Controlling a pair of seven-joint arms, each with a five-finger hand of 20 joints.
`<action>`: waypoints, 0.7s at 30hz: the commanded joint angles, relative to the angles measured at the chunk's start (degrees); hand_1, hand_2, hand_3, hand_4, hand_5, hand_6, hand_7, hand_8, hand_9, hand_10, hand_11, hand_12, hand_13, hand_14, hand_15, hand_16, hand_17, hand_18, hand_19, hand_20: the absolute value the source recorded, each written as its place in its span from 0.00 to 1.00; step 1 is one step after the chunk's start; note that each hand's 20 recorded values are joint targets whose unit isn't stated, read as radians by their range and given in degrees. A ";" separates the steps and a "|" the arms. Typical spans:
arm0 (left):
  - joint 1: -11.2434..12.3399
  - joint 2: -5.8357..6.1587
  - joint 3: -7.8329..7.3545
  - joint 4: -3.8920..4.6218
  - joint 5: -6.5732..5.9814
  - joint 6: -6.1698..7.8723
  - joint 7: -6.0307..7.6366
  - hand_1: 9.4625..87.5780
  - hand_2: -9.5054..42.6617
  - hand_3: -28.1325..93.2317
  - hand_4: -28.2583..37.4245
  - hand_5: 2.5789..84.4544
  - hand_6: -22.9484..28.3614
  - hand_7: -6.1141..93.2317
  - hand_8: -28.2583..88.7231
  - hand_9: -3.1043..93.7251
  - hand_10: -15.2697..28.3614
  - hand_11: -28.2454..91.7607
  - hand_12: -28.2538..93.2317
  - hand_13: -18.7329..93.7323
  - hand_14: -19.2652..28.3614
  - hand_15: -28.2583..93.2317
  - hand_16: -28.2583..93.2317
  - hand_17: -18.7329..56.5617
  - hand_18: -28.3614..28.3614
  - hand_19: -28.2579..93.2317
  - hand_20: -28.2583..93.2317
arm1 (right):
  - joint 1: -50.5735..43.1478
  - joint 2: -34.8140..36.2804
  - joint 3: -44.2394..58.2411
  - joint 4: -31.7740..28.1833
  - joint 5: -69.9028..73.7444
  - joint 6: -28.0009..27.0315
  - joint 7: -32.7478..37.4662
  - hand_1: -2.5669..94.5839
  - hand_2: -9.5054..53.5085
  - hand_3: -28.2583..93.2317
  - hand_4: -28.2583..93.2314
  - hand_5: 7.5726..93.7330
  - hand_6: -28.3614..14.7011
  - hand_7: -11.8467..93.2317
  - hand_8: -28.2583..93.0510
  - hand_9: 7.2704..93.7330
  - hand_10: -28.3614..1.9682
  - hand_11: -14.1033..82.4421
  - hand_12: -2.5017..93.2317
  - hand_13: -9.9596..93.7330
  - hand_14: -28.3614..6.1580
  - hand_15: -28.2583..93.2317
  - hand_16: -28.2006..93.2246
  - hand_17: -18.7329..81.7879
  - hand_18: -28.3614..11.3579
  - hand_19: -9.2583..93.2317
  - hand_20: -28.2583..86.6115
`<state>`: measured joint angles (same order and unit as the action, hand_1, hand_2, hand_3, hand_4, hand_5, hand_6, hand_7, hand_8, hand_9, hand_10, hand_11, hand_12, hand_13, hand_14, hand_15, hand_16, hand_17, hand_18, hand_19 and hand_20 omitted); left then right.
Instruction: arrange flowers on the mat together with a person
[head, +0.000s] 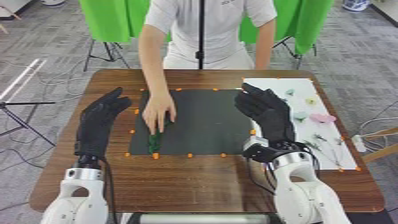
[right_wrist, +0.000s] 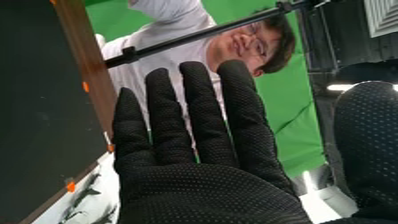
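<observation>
We have our left hand (head: 99, 119) raised beside the dark mat (head: 205, 122), fingers extended and holding nothing. Our right hand (head: 266, 114) is open too, fingers straight, above the stretch between the mat and the white sheet (head: 268, 87). The person's hand (head: 158, 109) is on a green leafy sprig (head: 155, 143) along the mat's left edge. The pink flower (head: 322, 118) and the yellow flower (head: 311, 101) lie on the sheet.

We judge the arranging to be at an early stage. If our left hand swings inward now, it could bump the person's arm and drag the sprig askew. If our right hand comes down carelessly, its broad glove could crush the petals or catch neighbouring thin stems along with the one we want.
</observation>
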<state>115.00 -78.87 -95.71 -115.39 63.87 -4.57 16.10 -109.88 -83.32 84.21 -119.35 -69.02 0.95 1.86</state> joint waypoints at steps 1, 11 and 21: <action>0.16 -0.15 0.16 0.33 0.04 -0.82 0.14 0.20 0.10 0.77 0.13 0.56 0.54 0.18 0.20 0.52 0.66 0.39 0.36 0.48 0.80 0.40 0.27 0.25 0.78 0.34 0.40 | -0.33 -0.10 -0.27 -0.29 -0.81 -0.40 -0.77 0.16 0.24 0.83 0.11 0.50 0.60 0.22 0.17 0.50 0.45 0.21 0.17 0.46 0.38 0.33 0.36 0.36 0.34 0.20 0.46; 0.54 -0.55 0.16 0.20 -0.28 -0.20 0.09 0.20 0.09 0.77 0.13 0.56 0.54 0.18 0.20 0.52 0.66 0.39 0.36 0.48 0.80 0.40 0.27 0.25 0.78 0.34 0.40 | -0.66 -0.25 -0.09 -0.48 -0.89 -0.19 -0.51 0.16 0.23 0.83 0.11 0.50 0.60 0.23 0.17 0.50 0.45 0.21 0.17 0.46 0.38 0.33 0.36 0.36 0.34 0.20 0.46; 1.26 -0.64 -0.08 -0.12 -0.39 -0.12 -0.12 0.20 0.09 0.77 0.13 0.56 0.54 0.18 0.20 0.52 0.66 0.39 0.36 0.48 0.80 0.40 0.27 0.25 0.78 0.34 0.40 | -1.47 -0.47 -0.14 -0.79 -0.80 -0.25 0.33 0.16 0.23 0.83 0.11 0.50 0.60 0.23 0.17 0.50 0.45 0.21 0.17 0.46 0.38 0.33 0.37 0.36 0.34 0.20 0.46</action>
<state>115.36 -78.98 -95.73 -115.45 63.81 -4.67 16.19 -110.04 -83.32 84.21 -119.40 -69.33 0.78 1.95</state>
